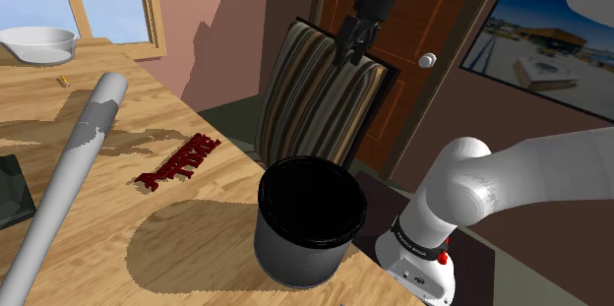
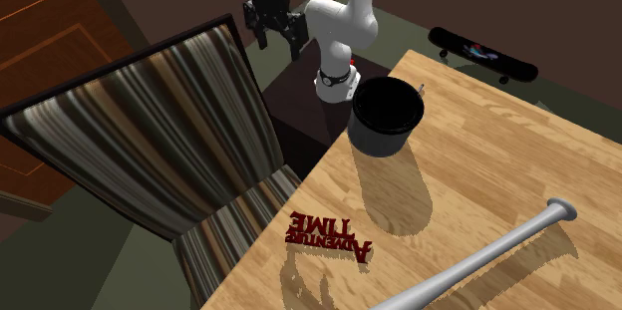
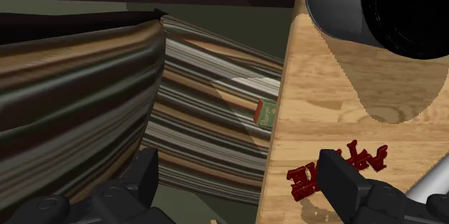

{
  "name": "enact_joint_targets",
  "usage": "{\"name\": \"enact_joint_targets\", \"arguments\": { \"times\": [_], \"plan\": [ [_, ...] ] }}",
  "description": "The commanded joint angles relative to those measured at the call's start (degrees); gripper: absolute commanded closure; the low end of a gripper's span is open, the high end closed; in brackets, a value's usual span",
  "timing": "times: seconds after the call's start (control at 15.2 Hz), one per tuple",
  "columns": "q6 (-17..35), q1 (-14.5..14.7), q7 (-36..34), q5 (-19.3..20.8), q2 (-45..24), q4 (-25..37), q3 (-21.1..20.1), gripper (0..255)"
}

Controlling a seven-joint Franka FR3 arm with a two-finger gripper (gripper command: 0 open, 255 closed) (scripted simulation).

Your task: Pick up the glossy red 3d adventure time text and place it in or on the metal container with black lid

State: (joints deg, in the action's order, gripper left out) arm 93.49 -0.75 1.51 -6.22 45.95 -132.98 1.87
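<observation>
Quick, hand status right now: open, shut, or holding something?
Hand: open, fingers apart, holding nothing; it hangs over the striped chair.

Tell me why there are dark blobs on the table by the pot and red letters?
They are shadows. Shoulder view: the container casts a rounded shadow on the table toward that view's left. Second exterior view: the container and the red text both cast shadows toward the picture's bottom. Wrist view: the container's shadow darkens the wood beside it.
</observation>
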Motion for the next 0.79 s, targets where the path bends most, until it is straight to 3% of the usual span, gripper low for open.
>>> {"name": "enact_joint_targets", "arguments": {
  "times": [0.0,0.73],
  "plan": [
    [0.0,0.0,0.0,0.0,0.0,0.0,0.0,0],
    [12.1,1.9,-17.5,-6.0,-10.0,-1.9,-14.6,0]
  ]
}}
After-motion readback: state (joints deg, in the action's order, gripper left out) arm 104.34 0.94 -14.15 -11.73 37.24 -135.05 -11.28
